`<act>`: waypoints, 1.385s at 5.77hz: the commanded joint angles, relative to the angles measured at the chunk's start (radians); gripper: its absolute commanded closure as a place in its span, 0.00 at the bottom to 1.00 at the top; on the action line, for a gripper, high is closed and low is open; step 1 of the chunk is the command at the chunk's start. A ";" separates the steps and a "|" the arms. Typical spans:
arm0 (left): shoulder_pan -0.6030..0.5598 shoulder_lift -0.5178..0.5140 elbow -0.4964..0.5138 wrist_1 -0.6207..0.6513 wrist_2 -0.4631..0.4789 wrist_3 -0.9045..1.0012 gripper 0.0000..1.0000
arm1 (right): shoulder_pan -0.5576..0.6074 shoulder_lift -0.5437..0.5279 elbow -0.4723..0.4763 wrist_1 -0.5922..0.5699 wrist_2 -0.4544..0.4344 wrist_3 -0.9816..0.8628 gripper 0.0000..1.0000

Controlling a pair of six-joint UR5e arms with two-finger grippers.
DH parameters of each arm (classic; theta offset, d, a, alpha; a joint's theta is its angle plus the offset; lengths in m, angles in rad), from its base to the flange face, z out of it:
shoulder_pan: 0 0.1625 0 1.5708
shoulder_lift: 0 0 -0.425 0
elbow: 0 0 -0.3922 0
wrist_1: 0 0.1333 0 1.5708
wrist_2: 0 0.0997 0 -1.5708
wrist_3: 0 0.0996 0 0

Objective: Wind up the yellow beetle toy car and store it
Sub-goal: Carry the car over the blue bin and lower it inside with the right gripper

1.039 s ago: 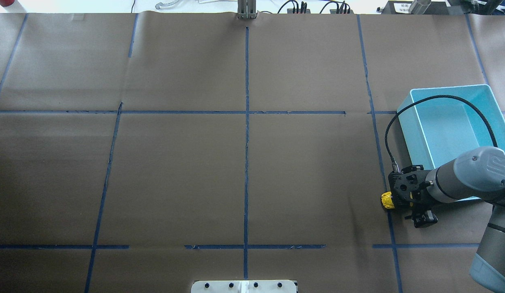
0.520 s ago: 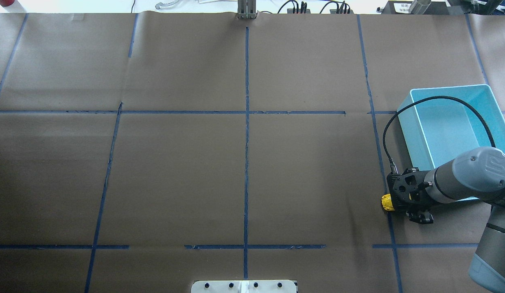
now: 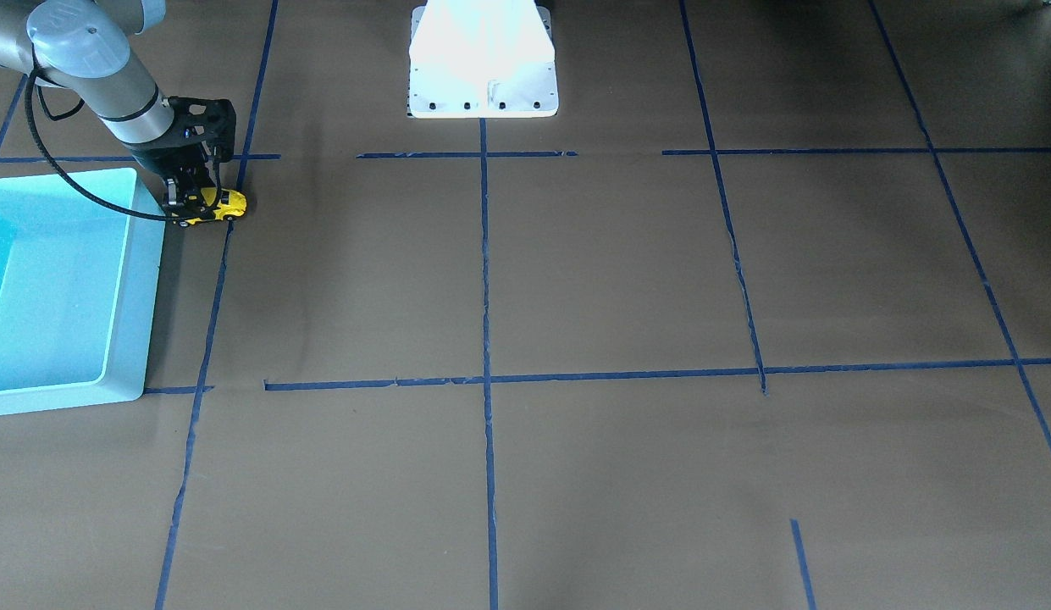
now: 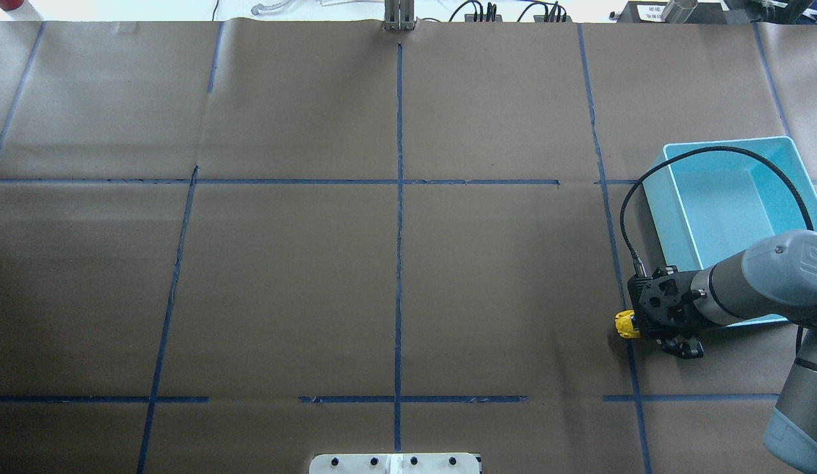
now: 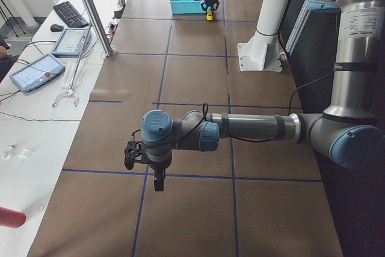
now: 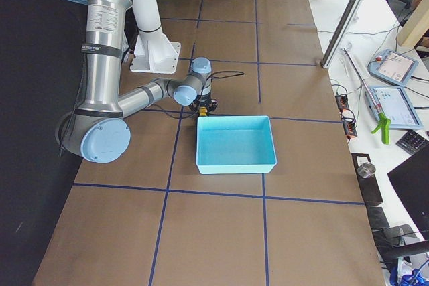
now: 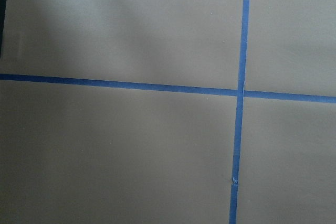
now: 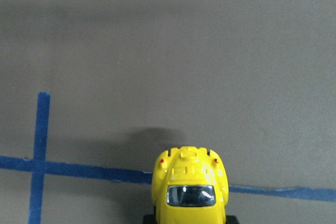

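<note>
At the desk's [image 3: 576, 280] right end, the right gripper's [image 3: 189, 202] jaws appear clamped across the yellow beetle toy car [image 3: 216, 206]. Its long axis points toward the desk's middle, away from the light blue bin [image 3: 144, 280] just beside. The left gripper [image 5: 144, 164] hangs well apart; I cannot tell how its jaws stand.

The right gripper [image 4: 647, 325] has tightened: the lower part of its jaws, which stuck out well below the black body a second ago, is now pulled in closer, with the jaws set about the middle of the toy car [image 4: 625, 324]. The car has barely shifted on the tabletop. The right arm [image 4: 770, 280] has swung slightly away from the robot, and the cable [image 4: 711, 150] loops higher over the bin [image 4: 668, 220].
</note>
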 commanded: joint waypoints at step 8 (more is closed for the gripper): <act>0.000 0.000 0.000 -0.004 -0.001 0.000 0.00 | 0.506 0.042 -0.057 -0.364 0.207 -0.525 1.00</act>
